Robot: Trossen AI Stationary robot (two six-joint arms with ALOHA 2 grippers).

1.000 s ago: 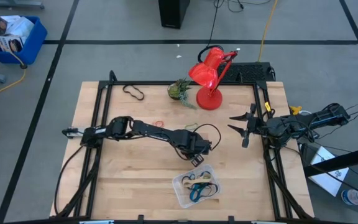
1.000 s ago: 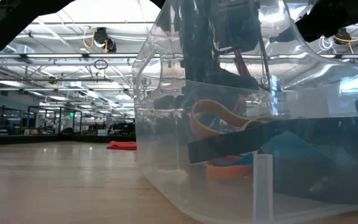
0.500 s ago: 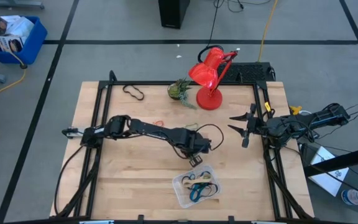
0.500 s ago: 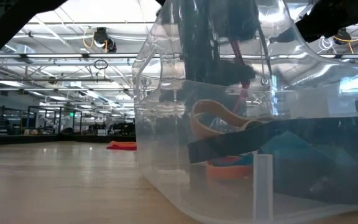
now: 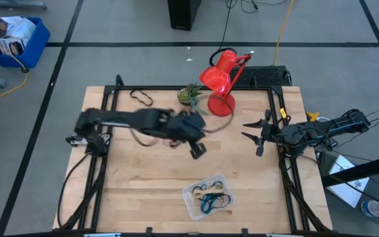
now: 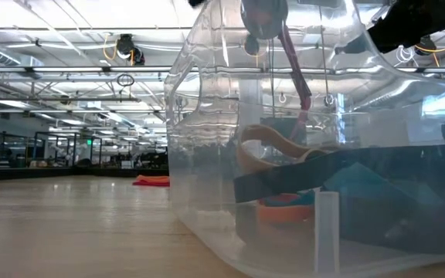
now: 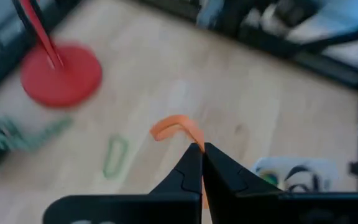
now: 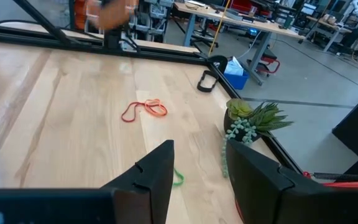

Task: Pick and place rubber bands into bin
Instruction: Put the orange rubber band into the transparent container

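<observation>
Left gripper: the left gripper (image 7: 201, 155) sits over the middle of the table (image 5: 137, 197), fingers pressed together; in the left wrist view an orange band (image 7: 178, 129) curls out from the tips, so it looks pinched there, though the view is blurred.
Right gripper: the right gripper (image 8: 197, 155) waits at the table's right edge, fingers spread, nothing between them.
Bin: the bin (image 5: 191, 199) stands near the front edge, right of centre, well apart from the left gripper, with several bands (image 5: 210, 193) already inside.
Loose bands: a red-orange band (image 8: 143, 109) and a green band (image 7: 114, 155) lie on the wood toward the back, near the plant (image 5: 189, 95) and the lamp (image 5: 220, 82).
Step in hand: probably carrying the pinched band to the bin.
Doing it well: keep the fingers tight, since a floppy loop slips easily; hold the dangling end clear of the bin wall; release only when the tips are inside the rim.
Risk: the loop may drape over the rim.
</observation>
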